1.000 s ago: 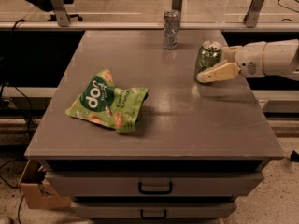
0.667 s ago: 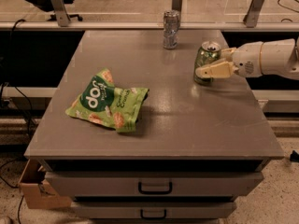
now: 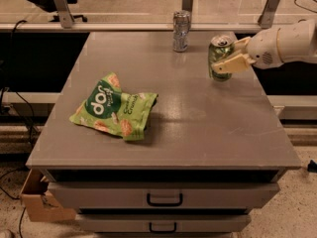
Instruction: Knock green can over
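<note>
The green can (image 3: 220,58) is held upright just above the grey table (image 3: 198,118), near its far right edge. It is shiny green with a silver top. My gripper (image 3: 235,54) comes in from the right on a white arm (image 3: 287,43). Its tan fingers (image 3: 229,64) are closed on the can's right side, one in front of the can and one behind it. The lower right of the can is hidden by the front finger.
A silver-grey can (image 3: 181,31) stands at the table's far middle edge, left of the green can. A flat green snack bag (image 3: 116,108) lies on the left half. Drawers (image 3: 163,198) are below the tabletop, and a cardboard box (image 3: 39,197) sits on the floor at left.
My gripper has moved up and a little farther back, carrying the can with it. The green can is still upright but has been lifted a little.
</note>
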